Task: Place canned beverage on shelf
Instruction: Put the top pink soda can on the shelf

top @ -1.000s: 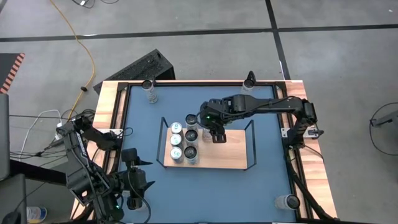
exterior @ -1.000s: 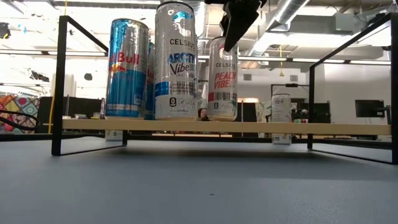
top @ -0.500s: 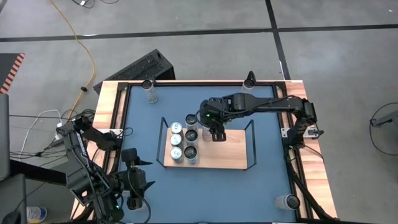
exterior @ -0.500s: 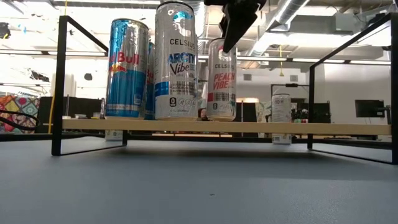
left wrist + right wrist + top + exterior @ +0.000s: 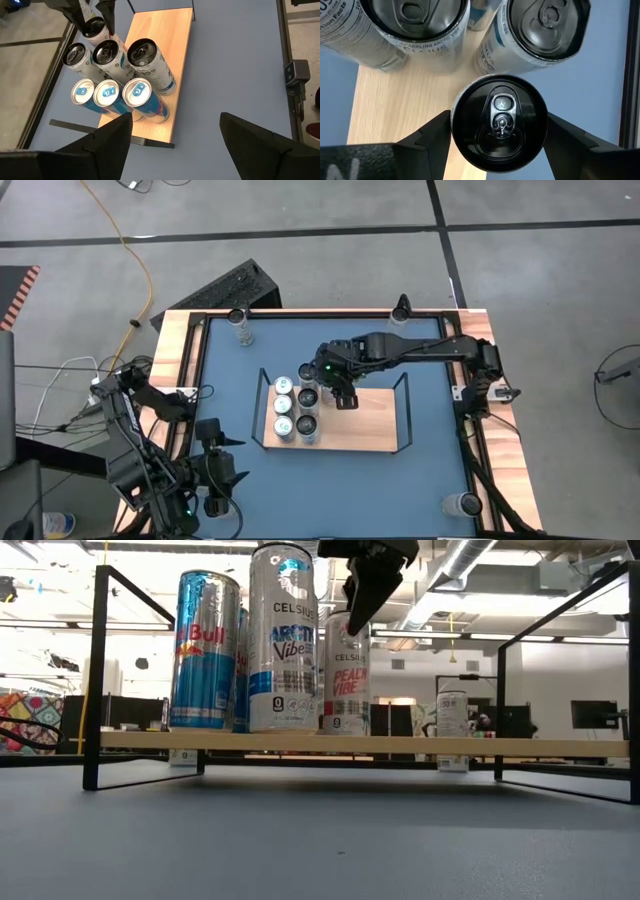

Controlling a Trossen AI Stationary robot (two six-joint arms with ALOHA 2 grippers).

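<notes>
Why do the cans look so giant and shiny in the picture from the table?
Low view: the camera sits close at tabletop height, so the tall silver Celsius can looms large and bright ceiling lights glare off it. High view: the same cans look tiny on the light-wood shelf.

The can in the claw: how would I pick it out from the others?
Find the shelf mid-table, with cans clustered at its left end. The right gripper closes around one, the peach can, beside that cluster. Only it reads Peach Vibe, with pink lettering.
</notes>
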